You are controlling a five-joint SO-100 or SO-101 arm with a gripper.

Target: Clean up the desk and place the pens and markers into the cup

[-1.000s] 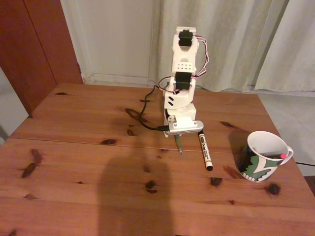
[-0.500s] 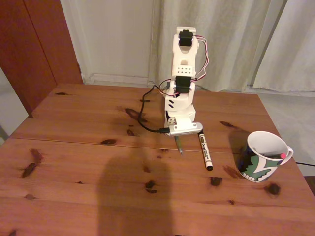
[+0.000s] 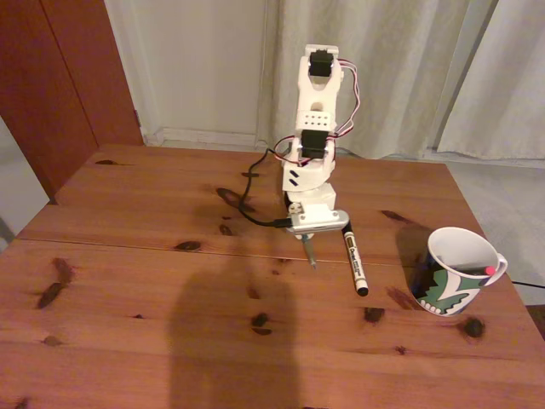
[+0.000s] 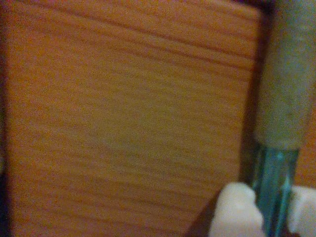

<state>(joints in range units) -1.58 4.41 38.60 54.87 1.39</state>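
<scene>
On the reddish-brown desk (image 3: 128, 281) my gripper (image 3: 307, 236) points down from the folded white arm, over the upper end of the translucent green pen (image 3: 311, 253). In the wrist view the green pen (image 4: 274, 182) runs between my two white fingertips (image 4: 236, 210), which press on both of its sides, so my gripper (image 4: 270, 213) is shut on it. The white marker (image 3: 354, 261) with black caps lies on the desk just right of the pen. The patterned white cup (image 3: 454, 273) stands at the right. The pink end of the black pen (image 3: 490, 270) shows at the cup's rim.
A black cable (image 3: 251, 200) loops on the desk left of the arm's base. Curtains (image 3: 409, 68) hang behind the desk, and a brown door (image 3: 60, 77) stands at the back left. A broad shadow (image 3: 234, 341) falls across the desk's near middle.
The wrist head has lowered slightly and the arm has shifted a little. The green pen's visible length below it has shortened. Marker and cup have not moved.
</scene>
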